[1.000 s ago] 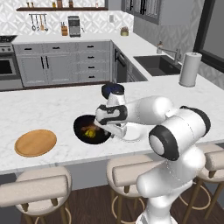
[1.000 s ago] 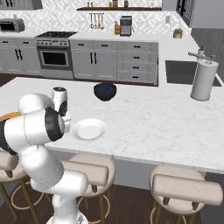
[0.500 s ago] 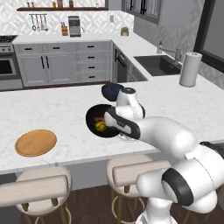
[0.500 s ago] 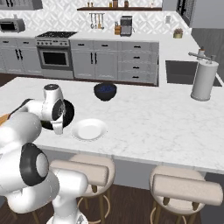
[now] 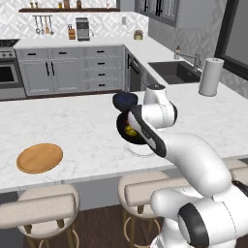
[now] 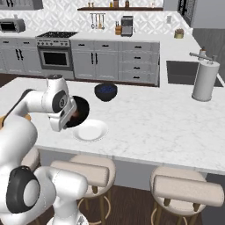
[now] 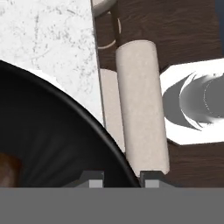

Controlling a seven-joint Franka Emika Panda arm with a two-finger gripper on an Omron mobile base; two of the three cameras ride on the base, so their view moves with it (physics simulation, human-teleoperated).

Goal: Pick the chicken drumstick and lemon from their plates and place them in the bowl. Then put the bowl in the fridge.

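Compared with before, the arm is carrying the black bowl [image 5: 130, 130] higher; the gripper [image 7: 118, 178] is clenching its rim, so the lemon [image 5: 130, 131] risks spilling.

Black bowl [image 7: 57, 135] rim pinched between the jaws; marble counter [image 7: 48, 39], stool [image 7: 140, 105] beyond.
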